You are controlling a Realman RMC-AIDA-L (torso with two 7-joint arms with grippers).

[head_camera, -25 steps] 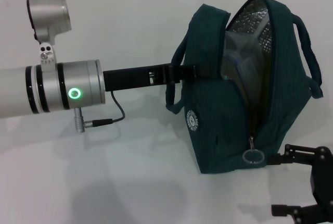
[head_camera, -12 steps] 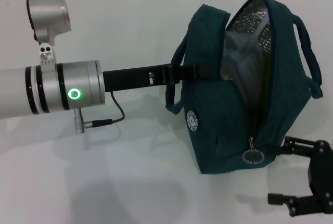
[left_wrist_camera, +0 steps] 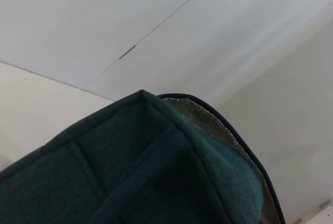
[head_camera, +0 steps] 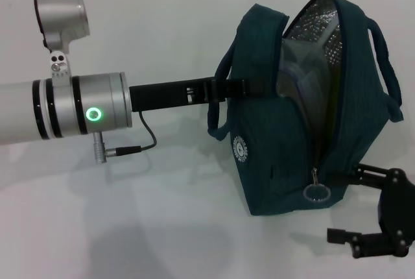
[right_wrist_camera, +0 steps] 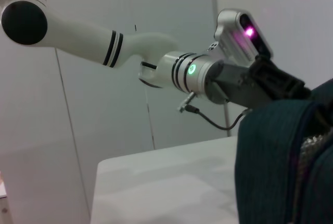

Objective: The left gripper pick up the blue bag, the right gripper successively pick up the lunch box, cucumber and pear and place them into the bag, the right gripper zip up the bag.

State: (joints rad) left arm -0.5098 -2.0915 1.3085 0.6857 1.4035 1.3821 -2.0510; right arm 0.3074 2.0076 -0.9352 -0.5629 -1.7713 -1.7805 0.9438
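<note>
Since a second ago, the right hand (head_camera: 342, 202) has shifted left along the desk (head_camera: 162, 227), fingers spread wide, empty, beside the zipper ring (head_camera: 316, 193). One finger already sits against the bag's base, so it may snag fabric and miss the ring. The left hand (head_camera: 227, 89) clamps the blue bag (head_camera: 272, 149), upright, gaping, silver-lined.

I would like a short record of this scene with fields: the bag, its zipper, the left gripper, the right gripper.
bag: blue bag upright on the white table, mouth open, silver lining visible
zipper: unzipped, ring pull low on the front
left gripper: left gripper shut on the bag's upper side
right gripper: right gripper open, beside the bag's lower corner, holding nothing
</note>
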